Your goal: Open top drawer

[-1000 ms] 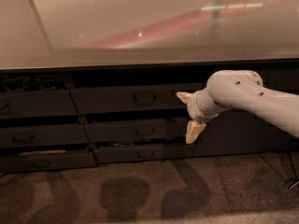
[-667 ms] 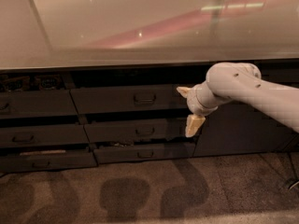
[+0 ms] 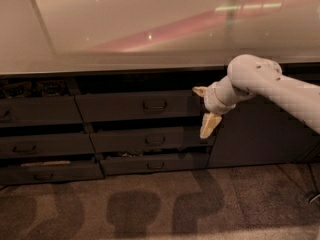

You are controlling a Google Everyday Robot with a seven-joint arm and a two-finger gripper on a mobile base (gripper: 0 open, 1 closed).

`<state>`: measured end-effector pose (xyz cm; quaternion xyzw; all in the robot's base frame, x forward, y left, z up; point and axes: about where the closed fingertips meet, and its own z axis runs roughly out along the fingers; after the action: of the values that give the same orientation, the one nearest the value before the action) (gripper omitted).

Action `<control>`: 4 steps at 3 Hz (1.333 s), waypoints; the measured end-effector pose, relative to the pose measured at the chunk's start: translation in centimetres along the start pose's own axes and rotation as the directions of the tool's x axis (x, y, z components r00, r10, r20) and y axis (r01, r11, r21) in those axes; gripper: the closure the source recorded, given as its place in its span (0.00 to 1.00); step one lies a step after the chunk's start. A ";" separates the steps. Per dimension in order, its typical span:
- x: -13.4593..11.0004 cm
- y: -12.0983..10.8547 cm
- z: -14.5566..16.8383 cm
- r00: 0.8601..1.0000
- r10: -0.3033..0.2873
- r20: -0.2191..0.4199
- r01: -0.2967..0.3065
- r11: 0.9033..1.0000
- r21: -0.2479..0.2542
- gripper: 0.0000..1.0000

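Note:
The top drawer [image 3: 115,107] is the widest dark front in the middle stack, right under the counter edge, with a small loop handle [image 3: 155,105] at its centre. A dark gap shows above the front. My gripper [image 3: 204,108] hangs on the white arm [image 3: 270,86] that comes in from the right. It is in front of the drawer's right end, to the right of the handle and not touching it. It is open and empty, with one cream finger [image 3: 200,90] above and the other [image 3: 209,125] below.
Two shallower drawers [image 3: 150,140] lie below the top one. Another stack of drawers [image 3: 40,144] stands at the left. A plain cabinet door [image 3: 260,134] is behind the arm at the right. The pale counter top [image 3: 125,29] overhangs above, and grey carpet [image 3: 150,204] lies below.
My gripper has moved a little along the right end of the top drawer. The drawers have not moved.

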<state>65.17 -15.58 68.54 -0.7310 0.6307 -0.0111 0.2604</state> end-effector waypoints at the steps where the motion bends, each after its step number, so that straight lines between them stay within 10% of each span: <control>1: -0.3 -3.8 -1.8 1.000 0.007 0.026 -0.008 0.998 0.067 0.00; 4: 3.2 -6.1 1.4 0.997 0.072 -0.005 -0.072 0.997 -0.008 0.00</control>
<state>71.88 -17.55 68.71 -0.7089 0.6572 -0.0009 0.2560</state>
